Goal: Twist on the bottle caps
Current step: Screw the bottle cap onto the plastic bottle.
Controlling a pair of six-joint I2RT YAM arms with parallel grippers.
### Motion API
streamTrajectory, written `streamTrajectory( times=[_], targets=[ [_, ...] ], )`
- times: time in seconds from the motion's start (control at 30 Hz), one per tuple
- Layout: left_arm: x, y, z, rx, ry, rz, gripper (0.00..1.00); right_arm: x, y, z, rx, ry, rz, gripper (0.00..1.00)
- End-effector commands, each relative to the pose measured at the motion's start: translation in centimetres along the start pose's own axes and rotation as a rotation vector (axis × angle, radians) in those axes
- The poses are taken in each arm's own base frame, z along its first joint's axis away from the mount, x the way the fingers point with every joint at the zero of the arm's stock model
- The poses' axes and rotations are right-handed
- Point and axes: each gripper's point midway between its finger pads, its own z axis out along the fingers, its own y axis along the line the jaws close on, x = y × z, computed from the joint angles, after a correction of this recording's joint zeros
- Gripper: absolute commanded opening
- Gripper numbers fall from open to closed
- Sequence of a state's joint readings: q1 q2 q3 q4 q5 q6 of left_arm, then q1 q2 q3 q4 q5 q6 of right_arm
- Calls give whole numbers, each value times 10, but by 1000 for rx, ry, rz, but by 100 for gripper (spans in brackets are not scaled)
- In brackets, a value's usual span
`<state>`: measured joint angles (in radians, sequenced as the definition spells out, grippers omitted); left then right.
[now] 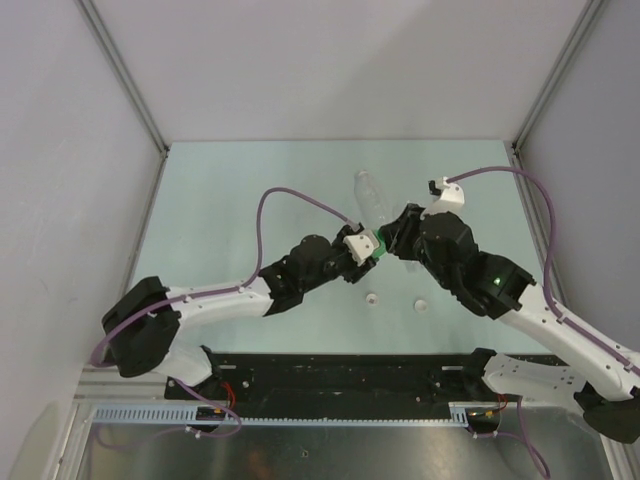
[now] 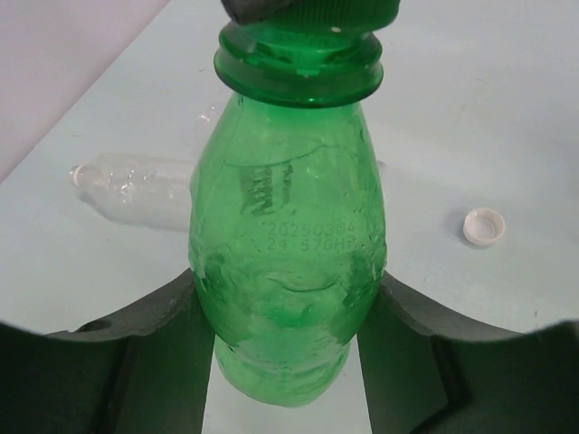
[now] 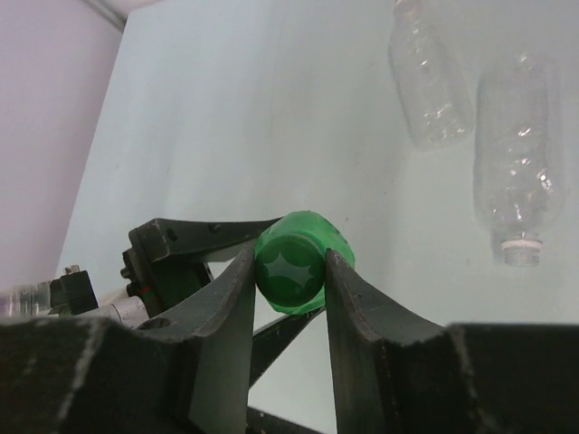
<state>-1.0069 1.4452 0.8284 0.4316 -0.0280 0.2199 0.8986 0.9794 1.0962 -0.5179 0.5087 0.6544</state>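
Arms (top view): left arm [image 1: 220, 295] and right arm [image 1: 480, 275] come in from either side and meet nose to nose over the middle of the table [image 1: 250, 200], right at the green bottle [image 1: 377, 247].
Spare stuff (top view): a clear bottle [image 1: 370, 195] lies on its side just behind the meeting point. Two white caps [image 1: 371, 297] sit loose on the near side, apart from both arms. My guess is they're waiting their turn.
Room (top view): table edges and side walls are well apart from the wrists, so loads of space. The only tight bit is that clear bottle just behind.
Right gripper (right wrist view): right gripper [image 3: 291, 271] is pinching the green cap [image 3: 291, 267] by its sides, with the star-moulded top facing the camera. Gripping across the rim is what you'd want for twisting it.
Background (right wrist view): the near clear bottle [image 3: 520, 163] and far clear bottle [image 3: 430, 81] lie on their sides beyond, and the near one's neck is open. Both are clear of the fingers.
Left gripper (left wrist view): left gripper [image 2: 288, 298] has its fingers pressed in on the fat lower body of the green bottle, neck pointing up towards the camera. I reckon it's playing vise so the bottle can't spin.
Cap seating (left wrist view): the cap sits on the neck above the collar ring, mostly cut off by the frame. I can't tell how far it's threaded.
Floor space (left wrist view): one white cap lies open side up off to the right and the clear bottle is off to the left, both well apart from the green bottle.
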Motion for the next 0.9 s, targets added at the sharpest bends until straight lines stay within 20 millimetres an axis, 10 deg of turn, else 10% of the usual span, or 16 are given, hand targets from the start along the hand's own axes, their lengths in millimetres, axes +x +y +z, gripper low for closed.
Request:
streamTrajectory(
  times=[0.0, 0.57, 0.87],
  targets=[
    [-103, -5, -20, 67, -369, 88, 0, 64, 6, -10, -124, 293, -76, 1],
    [-95, -29, -45, 246, -400, 154, 0, 83, 32, -44, -414, 386, -357, 0],
    [-79, -65, -104, 801, -436, 112, 0, 68, 66, -91, -816, 242, -658, 0]
  ],
)
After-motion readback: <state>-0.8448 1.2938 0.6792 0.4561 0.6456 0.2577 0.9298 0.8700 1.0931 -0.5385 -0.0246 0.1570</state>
